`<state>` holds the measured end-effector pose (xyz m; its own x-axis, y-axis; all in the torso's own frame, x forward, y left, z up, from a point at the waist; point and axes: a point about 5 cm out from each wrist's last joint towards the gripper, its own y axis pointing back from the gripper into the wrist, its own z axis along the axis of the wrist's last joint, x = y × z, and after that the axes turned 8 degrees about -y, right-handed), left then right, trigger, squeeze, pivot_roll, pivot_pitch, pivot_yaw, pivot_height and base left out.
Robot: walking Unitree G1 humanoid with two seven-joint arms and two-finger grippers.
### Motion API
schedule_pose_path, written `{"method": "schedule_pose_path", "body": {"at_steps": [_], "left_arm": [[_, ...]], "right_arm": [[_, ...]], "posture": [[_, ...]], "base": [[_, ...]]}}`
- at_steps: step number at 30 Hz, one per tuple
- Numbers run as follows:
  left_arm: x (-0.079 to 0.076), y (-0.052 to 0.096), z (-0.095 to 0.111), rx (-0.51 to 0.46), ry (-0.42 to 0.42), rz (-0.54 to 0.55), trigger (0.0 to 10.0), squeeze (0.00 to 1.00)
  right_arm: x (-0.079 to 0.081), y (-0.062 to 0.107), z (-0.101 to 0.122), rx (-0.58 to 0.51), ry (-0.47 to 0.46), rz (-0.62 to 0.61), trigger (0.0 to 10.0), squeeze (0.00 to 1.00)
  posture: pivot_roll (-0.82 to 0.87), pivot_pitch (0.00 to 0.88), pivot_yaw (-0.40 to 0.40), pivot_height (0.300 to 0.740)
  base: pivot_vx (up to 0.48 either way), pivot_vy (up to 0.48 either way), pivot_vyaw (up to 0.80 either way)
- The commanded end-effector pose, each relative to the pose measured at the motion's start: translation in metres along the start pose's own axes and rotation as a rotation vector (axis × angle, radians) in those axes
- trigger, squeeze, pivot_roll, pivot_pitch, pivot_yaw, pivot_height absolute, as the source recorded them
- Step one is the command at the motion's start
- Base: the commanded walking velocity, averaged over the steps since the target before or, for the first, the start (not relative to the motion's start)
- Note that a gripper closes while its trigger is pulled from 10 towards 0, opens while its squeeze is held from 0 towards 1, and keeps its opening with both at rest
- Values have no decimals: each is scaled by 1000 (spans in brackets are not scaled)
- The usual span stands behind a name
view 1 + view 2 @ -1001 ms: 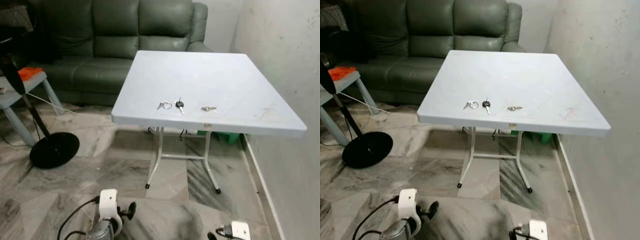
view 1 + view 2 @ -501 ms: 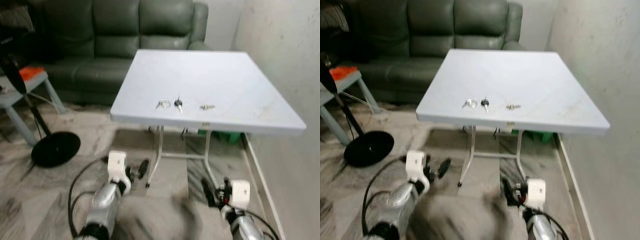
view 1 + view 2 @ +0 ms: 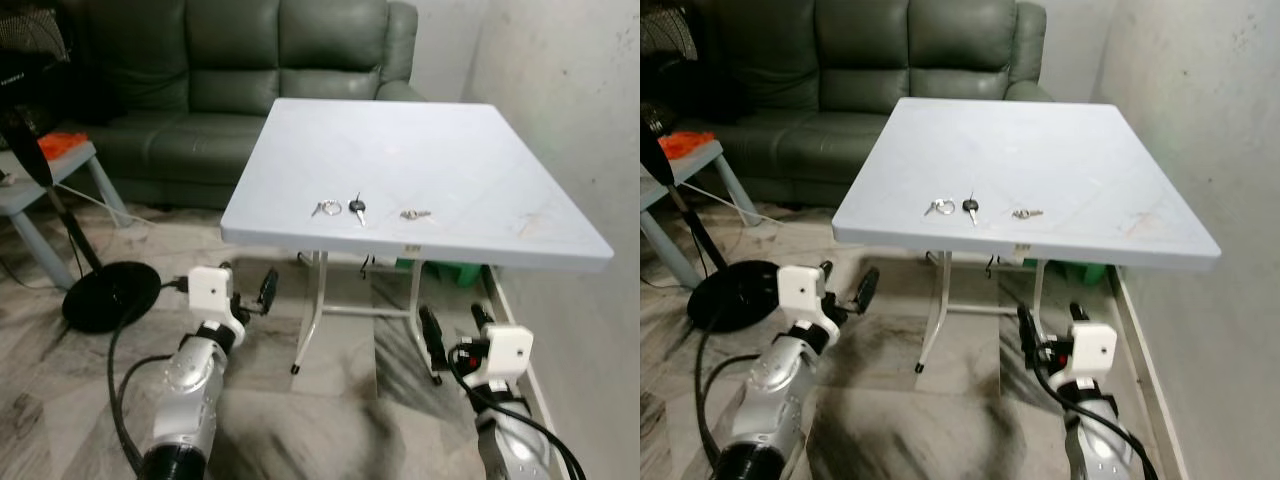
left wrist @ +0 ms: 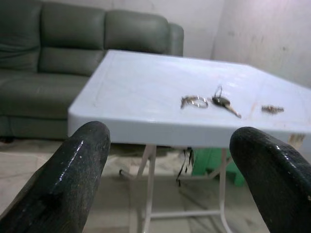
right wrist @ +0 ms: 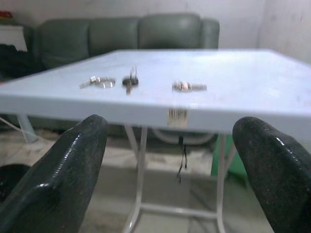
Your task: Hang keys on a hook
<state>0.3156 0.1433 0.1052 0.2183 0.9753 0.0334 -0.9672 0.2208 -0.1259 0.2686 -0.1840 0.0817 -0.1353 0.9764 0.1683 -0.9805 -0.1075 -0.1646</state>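
Three key items lie in a row near the front edge of a white folding table: a key ring, a black-headed key and a small silver key. Both arms are raised in front of the table edge. My left gripper is open, in front and left of the keys; its wrist view shows the key ring between its black fingers. My right gripper is open, in front of the table's front right; its wrist view shows the small key above the table edge.
A green sofa stands behind the table. A bare wall runs close along the right. A fan stand's black base and a grey side table holding something orange are at the left. A green object sits under the table.
Both arms have risen from the bottom of the picture to just in front of the table's front edge. The keys have not moved.
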Motion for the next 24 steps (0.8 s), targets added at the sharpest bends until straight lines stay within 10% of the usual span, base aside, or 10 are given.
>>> {"method": "schedule_pose_path", "body": {"at_steps": [1,13,24], "left_arm": [[0,6,6,-17,25,15,10000,0],[-6,18,17,20,191,25,10000,0],[-7,11,19,67,182,21,10000,0]], "right_arm": [[4,-2,12,-29,0,4,10000,0],[25,5,28,-19,7,65,10000,0],[22,-4,39,-30,18,66,10000,0]], "posture": [[-5,0,-11,740],[2,0,-17,740],[-4,0,-17,740]], "base": [[0,0,0],[0,0,0],[0,0,0]]}}
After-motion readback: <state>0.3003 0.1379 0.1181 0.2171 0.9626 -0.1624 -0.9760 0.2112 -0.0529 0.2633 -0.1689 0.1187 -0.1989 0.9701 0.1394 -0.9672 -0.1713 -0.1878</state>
